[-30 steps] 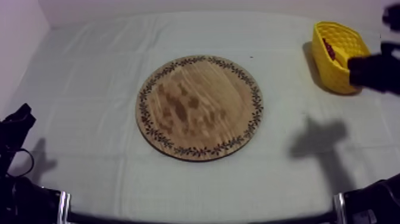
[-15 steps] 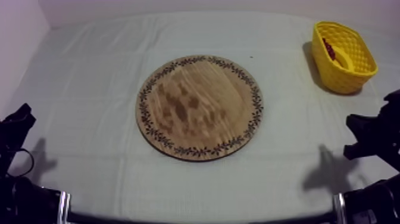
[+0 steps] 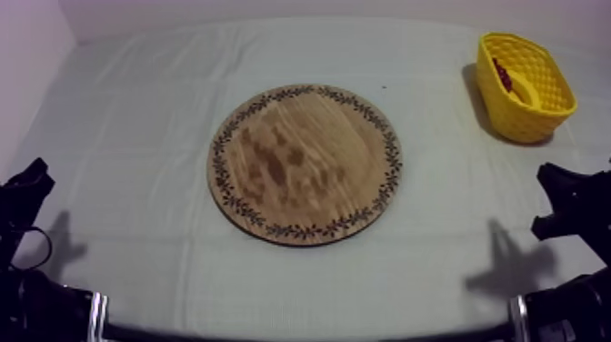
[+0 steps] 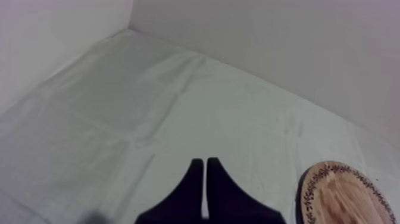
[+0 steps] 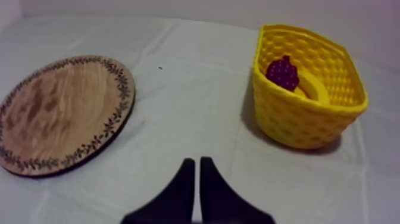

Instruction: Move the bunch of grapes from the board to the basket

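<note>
The round wooden board (image 3: pixel 305 164) lies bare in the middle of the table. A yellow basket (image 3: pixel 520 120) stands at the far right, and in it lie the dark purple bunch of grapes (image 3: pixel 501 74) and a banana (image 3: pixel 517 87). My right gripper (image 3: pixel 553 200) hangs low at the right edge, well in front of the basket. Seen from the right wrist, its fingers (image 5: pixel 185 186) lie together as a narrow wedge, pointing between the board (image 5: pixel 59 113) and the basket (image 5: pixel 297 122) with the grapes (image 5: pixel 282 72). My left gripper (image 3: pixel 27 186) rests at the lower left, shut (image 4: pixel 204 182).
Grey-white cloth covers the table, with open room all around the board. A pale wall rises at the far left and back. The board's rim (image 4: pixel 348 193) shows beside my left gripper in the left wrist view.
My right arm has drawn back from beside the basket to the table's right edge, lower and nearer the front. The left arm has not moved.
</note>
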Controlling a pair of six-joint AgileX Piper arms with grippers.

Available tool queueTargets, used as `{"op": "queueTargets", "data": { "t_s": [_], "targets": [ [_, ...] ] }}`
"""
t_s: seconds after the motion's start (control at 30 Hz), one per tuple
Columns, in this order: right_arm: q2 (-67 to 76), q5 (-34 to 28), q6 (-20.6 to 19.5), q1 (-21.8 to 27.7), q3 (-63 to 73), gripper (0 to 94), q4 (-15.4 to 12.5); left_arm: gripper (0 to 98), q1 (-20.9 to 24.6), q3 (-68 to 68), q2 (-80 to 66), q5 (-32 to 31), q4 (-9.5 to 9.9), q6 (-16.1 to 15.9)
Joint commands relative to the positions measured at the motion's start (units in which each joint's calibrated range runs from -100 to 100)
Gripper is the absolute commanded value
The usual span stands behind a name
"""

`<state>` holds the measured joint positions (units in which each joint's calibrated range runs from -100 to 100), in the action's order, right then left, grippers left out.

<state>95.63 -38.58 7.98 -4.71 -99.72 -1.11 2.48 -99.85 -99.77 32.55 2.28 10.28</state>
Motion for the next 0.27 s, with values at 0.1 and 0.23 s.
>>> {"op": "queueTargets", "data": {
  "t_s": [0.1,0.23],
  "targets": [
    [0.10,0.41,3.45,0.10,-0.04,0.5,0.00,0.0,0.01,-0.04,0.03,0.03,-0.01,0.01],
    [0.12,0.43,3.43,0.11,-0.05,0.5,0.01,0.0,0.01,-0.04,0.03,0.03,-0.01,0.01]
  ]
}}
